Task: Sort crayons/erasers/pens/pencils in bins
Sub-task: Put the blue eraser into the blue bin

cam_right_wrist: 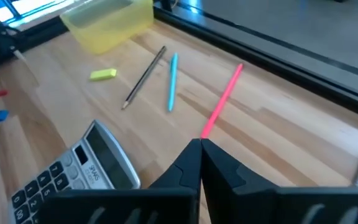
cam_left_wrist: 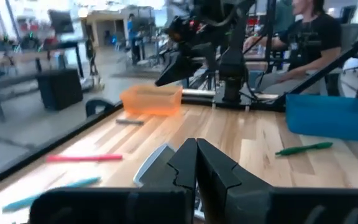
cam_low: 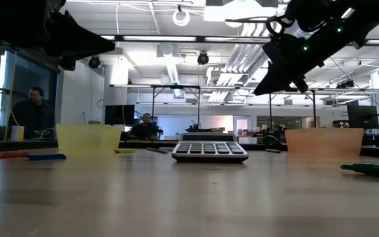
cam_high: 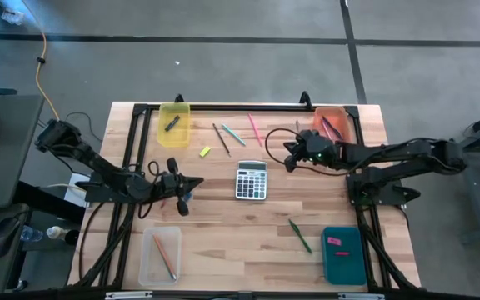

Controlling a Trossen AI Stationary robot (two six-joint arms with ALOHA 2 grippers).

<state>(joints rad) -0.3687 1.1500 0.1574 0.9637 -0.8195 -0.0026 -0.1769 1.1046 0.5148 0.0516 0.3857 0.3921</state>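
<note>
Overhead, both tools (cam_high: 192, 182) (cam_high: 291, 155) pinched narrow and empty above the pale wooden table (cam_high: 223, 229), workshop behind.

- The calculator (cam_right_wrist: 79, 177) has small dark lettering under its screen, too blurred to read.
- Some digits on its keys are legible; no other text, label or number is.

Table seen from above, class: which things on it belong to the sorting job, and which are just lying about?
Part of the job:
- yellow bin, orange bin, clear bin, teal bin
- pink pencil, blue pencil, dark pen, green pen
- yellow eraser

Just lying about:
- calculator
</note>
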